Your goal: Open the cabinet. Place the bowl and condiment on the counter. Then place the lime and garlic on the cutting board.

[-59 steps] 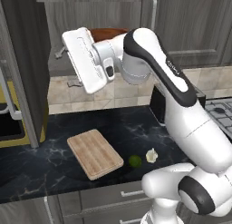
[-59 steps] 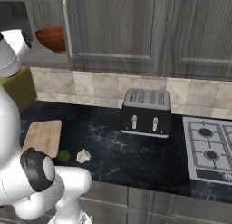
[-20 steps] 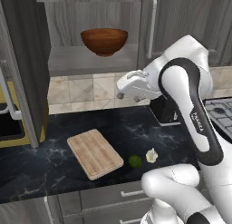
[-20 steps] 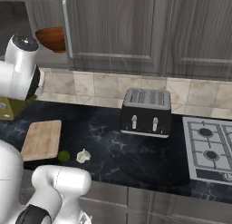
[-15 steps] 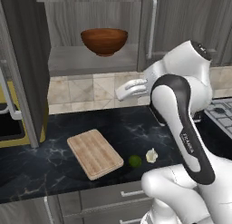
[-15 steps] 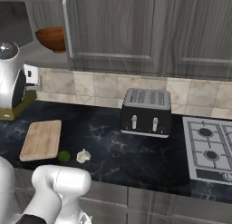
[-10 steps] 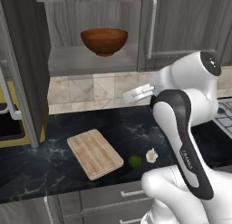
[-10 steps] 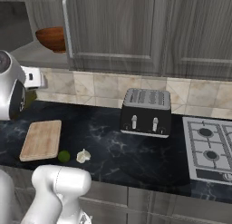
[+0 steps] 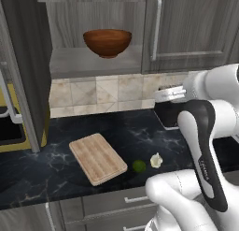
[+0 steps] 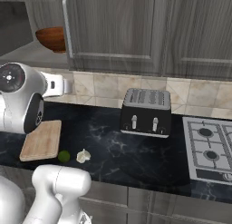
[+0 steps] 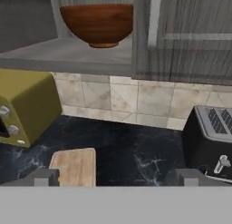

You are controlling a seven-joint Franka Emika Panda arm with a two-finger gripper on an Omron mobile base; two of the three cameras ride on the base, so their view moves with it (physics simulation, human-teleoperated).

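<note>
The cabinet (image 9: 88, 64) stands open, its left door (image 9: 23, 61) swung out. The reddish-brown bowl (image 9: 107, 42) (image 10: 52, 38) (image 11: 97, 23) sits on the cabinet's shelf. My gripper (image 9: 163, 92) (image 10: 67, 86) (image 11: 117, 177) hovers open above the counter (image 9: 56, 174), below and right of the bowl, holding nothing. On the counter lies the cutting board (image 9: 98, 157) (image 10: 41, 140) (image 11: 74, 166). The lime (image 9: 138, 166) (image 10: 64, 156) and the garlic (image 9: 156, 160) (image 10: 83, 156) rest beside the board's right corner. The condiment is out of view.
A black toaster (image 10: 146, 112) (image 11: 213, 137) stands against the tiled wall to the right of my hand. A gas hob (image 10: 210, 150) lies at the far right. A yellow appliance (image 11: 25, 105) sits at the counter's left end. The right cabinet door (image 9: 186, 29) is shut.
My hand has drawn back from the open cabinet and swung down to the right, now above the counter. Bowl, board, lime and garlic have not moved.
</note>
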